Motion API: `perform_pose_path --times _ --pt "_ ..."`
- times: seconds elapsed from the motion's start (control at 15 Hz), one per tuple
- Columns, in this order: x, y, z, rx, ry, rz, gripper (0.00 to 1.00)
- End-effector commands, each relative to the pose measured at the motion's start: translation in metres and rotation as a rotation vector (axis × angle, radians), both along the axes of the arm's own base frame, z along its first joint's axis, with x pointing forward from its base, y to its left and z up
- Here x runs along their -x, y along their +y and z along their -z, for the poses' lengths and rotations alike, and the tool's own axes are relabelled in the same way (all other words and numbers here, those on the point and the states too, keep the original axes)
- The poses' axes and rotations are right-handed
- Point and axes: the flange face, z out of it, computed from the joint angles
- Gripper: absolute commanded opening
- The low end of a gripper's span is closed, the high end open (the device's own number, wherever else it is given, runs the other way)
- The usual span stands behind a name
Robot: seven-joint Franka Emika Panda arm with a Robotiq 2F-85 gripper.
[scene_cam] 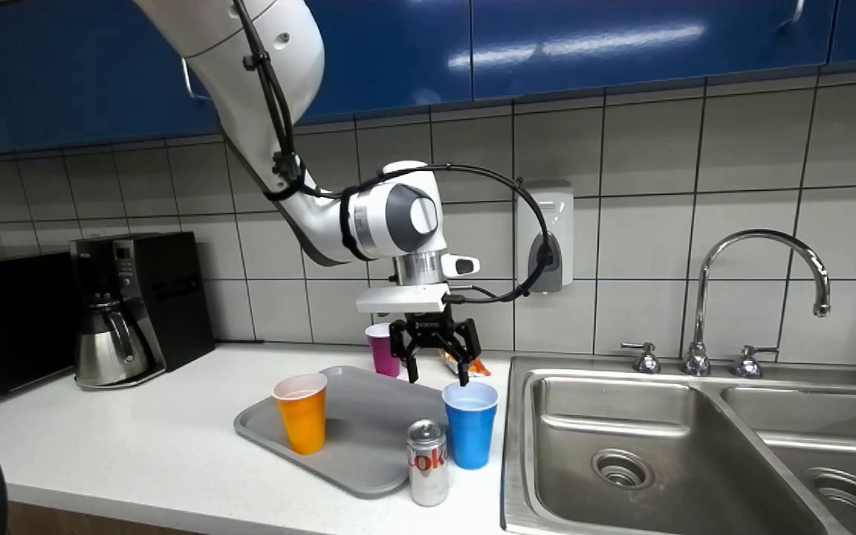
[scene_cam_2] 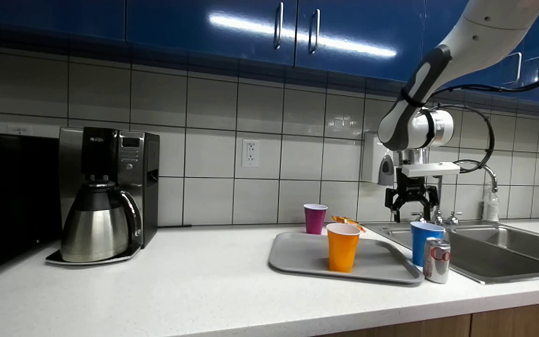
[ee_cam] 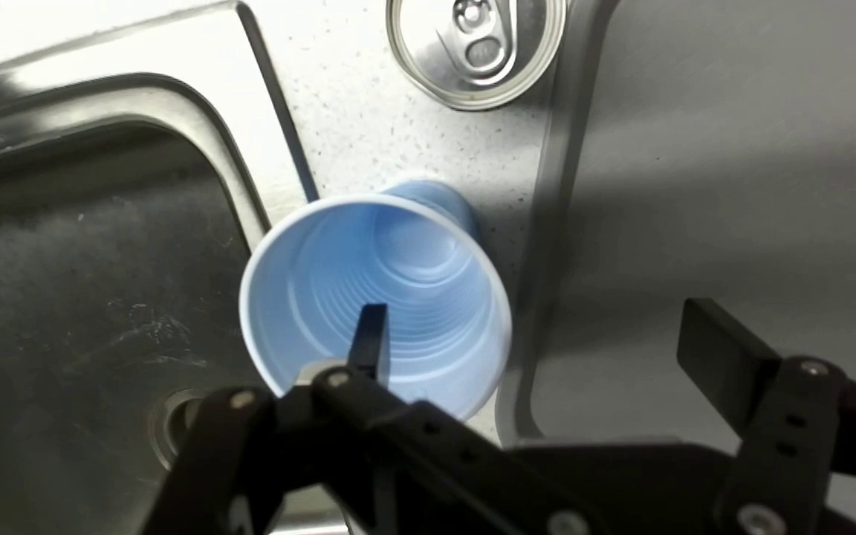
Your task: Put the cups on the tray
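The orange cup (scene_cam: 305,416) (scene_cam_2: 343,250) stands upright on the grey tray (scene_cam: 368,420) (scene_cam_2: 297,255). Between the tray and the sink, the blue cup (scene_cam: 471,431) (scene_cam_2: 419,245) (ee_cam: 428,312) is upright on the counter. A purple cup (scene_cam: 383,351) (scene_cam_2: 315,220) stands at the tray's far edge, apparently on the counter behind it. My gripper (scene_cam: 438,375) (scene_cam_2: 412,217) (ee_cam: 534,327) hangs open above the blue cup, nothing between its fingers. In the wrist view one finger overlaps the blue cup's mouth, and the other is over the tray. Contact cannot be made out.
A drink can (scene_cam: 428,462) (scene_cam_2: 436,262) (ee_cam: 435,67) stands close in front of the blue cup, near the tray's corner. The steel sink (scene_cam: 521,446) borders the blue cup's side. An orange wrapper (scene_cam: 478,366) (scene_cam_2: 345,221) lies near the wall. A coffee maker (scene_cam_2: 131,187) stands farther along.
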Motion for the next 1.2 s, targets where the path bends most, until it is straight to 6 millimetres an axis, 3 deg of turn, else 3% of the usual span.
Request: perform_pose_path --times 0.0,0.67,0.73,0.8,1.13 --pt "-0.007 -0.008 0.006 0.030 0.010 0.022 1.00" --pt "-0.010 -0.007 0.033 0.033 0.052 0.059 1.00" --pt "-0.010 -0.007 0.034 0.034 0.053 0.059 0.75" --pt "-0.010 -0.008 0.035 0.035 0.050 0.062 0.74" --pt "-0.011 -0.014 0.034 0.044 0.049 0.070 0.35"
